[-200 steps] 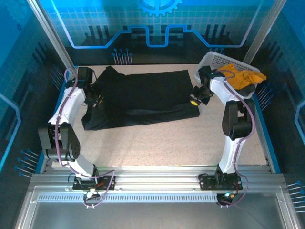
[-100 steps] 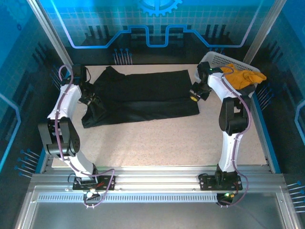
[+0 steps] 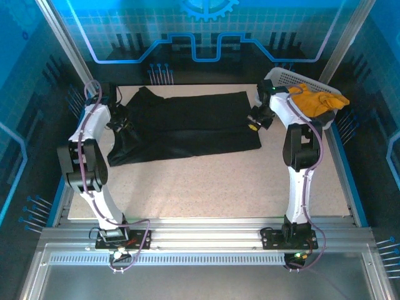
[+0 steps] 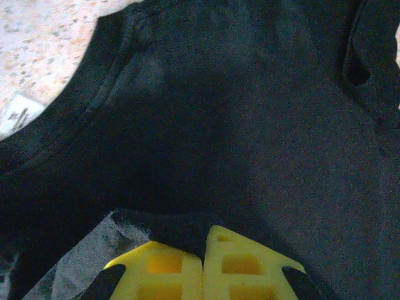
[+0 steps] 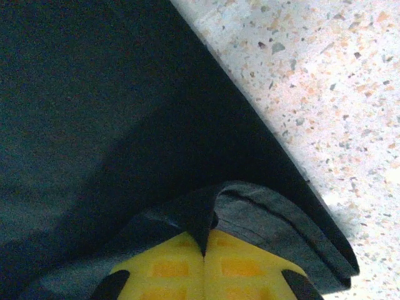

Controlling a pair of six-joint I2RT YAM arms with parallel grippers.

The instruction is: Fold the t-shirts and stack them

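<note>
The large black t-shirt (image 3: 187, 125) lies spread across the back of the speckled table. At its left edge my left gripper (image 3: 122, 123) is shut on a pinch of the black cloth. In the left wrist view the yellow fingers (image 4: 231, 262) press together with the black t-shirt (image 4: 237, 125) caught between them, its collar curving at upper left. My right gripper (image 3: 254, 124) is shut on the shirt's right edge. The right wrist view shows the black t-shirt (image 5: 112, 125) folded up into the closed yellow fingers (image 5: 237, 269). The mustard t-shirt (image 3: 315, 100) lies crumpled in the basket.
The white lattice basket (image 3: 281, 79) stands at the back right corner, close behind the right arm. Bare speckled table (image 3: 206, 187) stretches in front of the shirt. Blue rails border the table's left and right sides.
Both grippers have moved toward the back of the table, carrying the shirt's left and right edges with them. The near hem has drawn back, and the shirt now looks narrower front to back.
</note>
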